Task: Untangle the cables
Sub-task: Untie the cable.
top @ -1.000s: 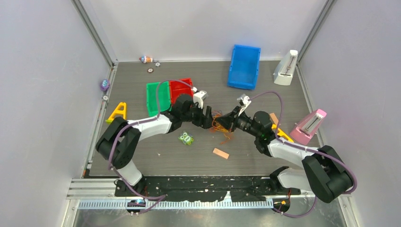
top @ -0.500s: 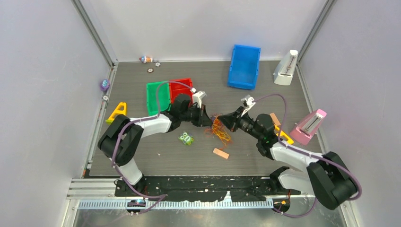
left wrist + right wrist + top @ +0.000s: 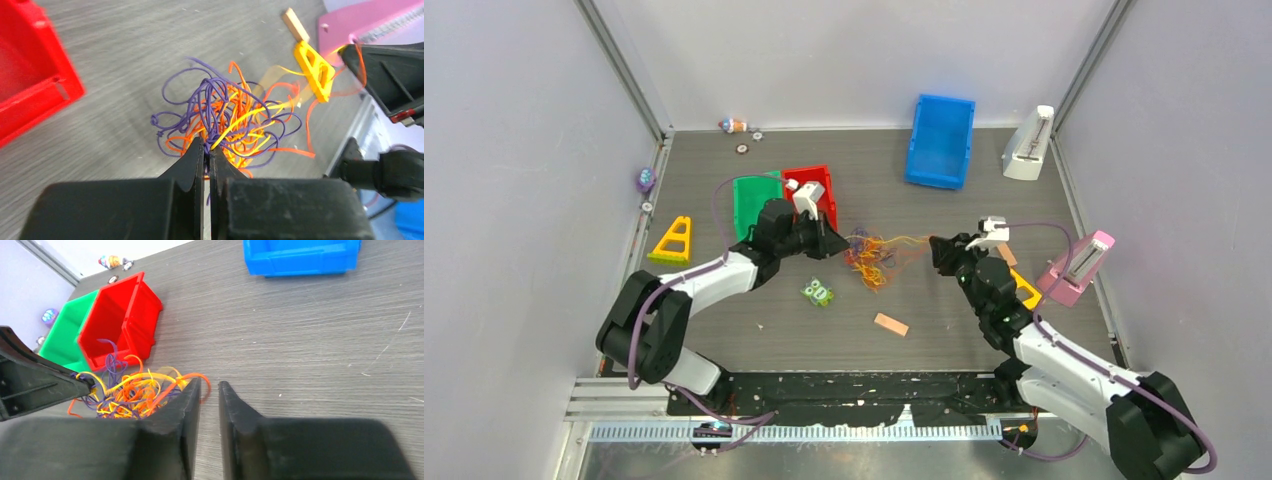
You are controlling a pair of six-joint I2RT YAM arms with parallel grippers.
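Pinching a few strands at the near edge of the cables [image 3: 227,117], the left gripper [image 3: 206,146] has its jaws pressed together on them. The tangle of orange, yellow and purple hangs above the table [image 3: 984,160] just right of the red bin [image 3: 816,176], between both grippers. The right gripper [image 3: 210,386], further right of the red bin, has its jaws a narrow gap apart. An orange strand curls over one fingertip [image 3: 192,390], and a few strands stretch from the bundle to it.
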